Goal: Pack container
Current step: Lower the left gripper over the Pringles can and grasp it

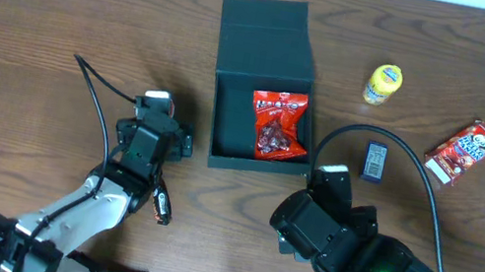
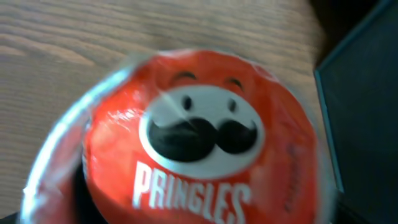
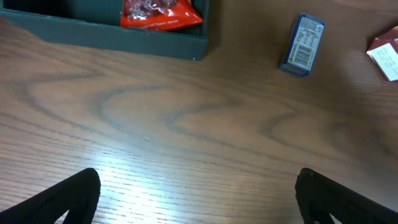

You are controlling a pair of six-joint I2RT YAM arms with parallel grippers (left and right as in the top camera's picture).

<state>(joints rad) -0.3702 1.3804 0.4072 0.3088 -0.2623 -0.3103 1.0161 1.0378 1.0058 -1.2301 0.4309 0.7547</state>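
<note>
Overhead view of a wood-grain table (image 1: 65, 5). Near its centre, toward twelve o'clock, sits the dark teal container (image 1: 231, 114), a square rigid box. Its hinged lid is folded back toward twelve o'clock, likely so the well is open for loading from above. One red snack packet (image 1: 278, 125) already lies inside, against the three o'clock wall.

Three of the items not yet packed lie to the right of the box, well apart from one another. A small yellow bottle (image 1: 383, 85) is at two o'clock, a small blue carton (image 1: 374, 162) near the box at four o'clock, and a red-and-white snack packet (image 1: 463, 152) farther out at three o'clock.

The right gripper (image 1: 329, 186) is at five o'clock from the box, near its front corner. Right wrist view shows its jaws spread wide over bare wood, holding nothing. The blue carton lies ahead, probably its nearest pick.

The left gripper (image 1: 158, 106) is at eight o'clock from the box. Left wrist view is filled by the foil lid of a red Pringles can (image 2: 199, 137), blurred and very close. The jaws are fully spread, but the fingers are out of frame, so contact with the can cannot be confirmed. It seems poised to take the can.
</note>
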